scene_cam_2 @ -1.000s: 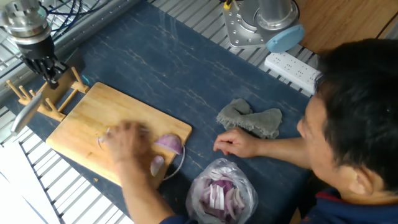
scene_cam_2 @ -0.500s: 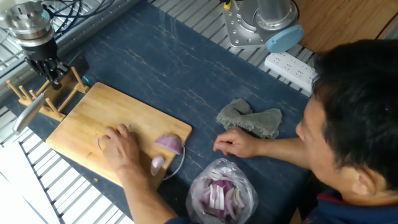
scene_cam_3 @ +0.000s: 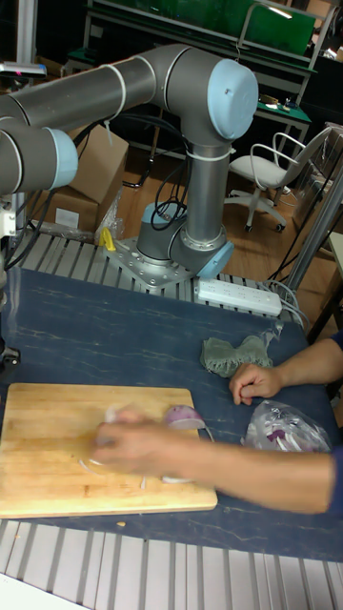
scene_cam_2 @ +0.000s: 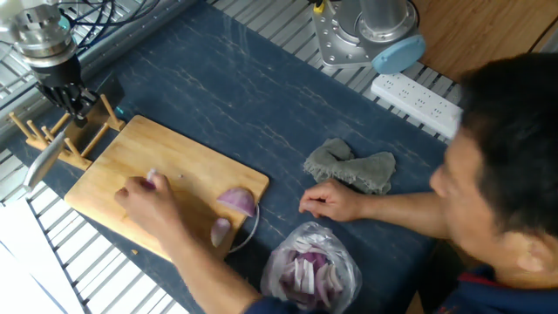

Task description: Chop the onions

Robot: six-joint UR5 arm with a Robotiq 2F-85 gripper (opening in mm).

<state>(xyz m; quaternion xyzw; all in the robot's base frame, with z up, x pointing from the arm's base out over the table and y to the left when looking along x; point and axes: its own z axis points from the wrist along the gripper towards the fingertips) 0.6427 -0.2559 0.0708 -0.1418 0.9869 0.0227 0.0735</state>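
Note:
A purple onion wedge lies on the wooden cutting board near its right end, and it also shows in the tall view. A smaller pale onion piece sits just in front of it. A person's hand rests on the board with a small onion piece at the fingertips. My gripper hangs over the board's far left corner, shut on a knife whose blade points down and to the left. In the tall view the gripper is cut off at the left edge.
A wooden peg rack stands under the gripper. A clear bag of cut onion pieces lies right of the board. The person's other hand rests by a grey-green cloth. A power strip and the arm's base are at the back.
The person's hand has slid left across the board, bringing a small onion piece with it. My gripper and the knife have stayed about where they were.

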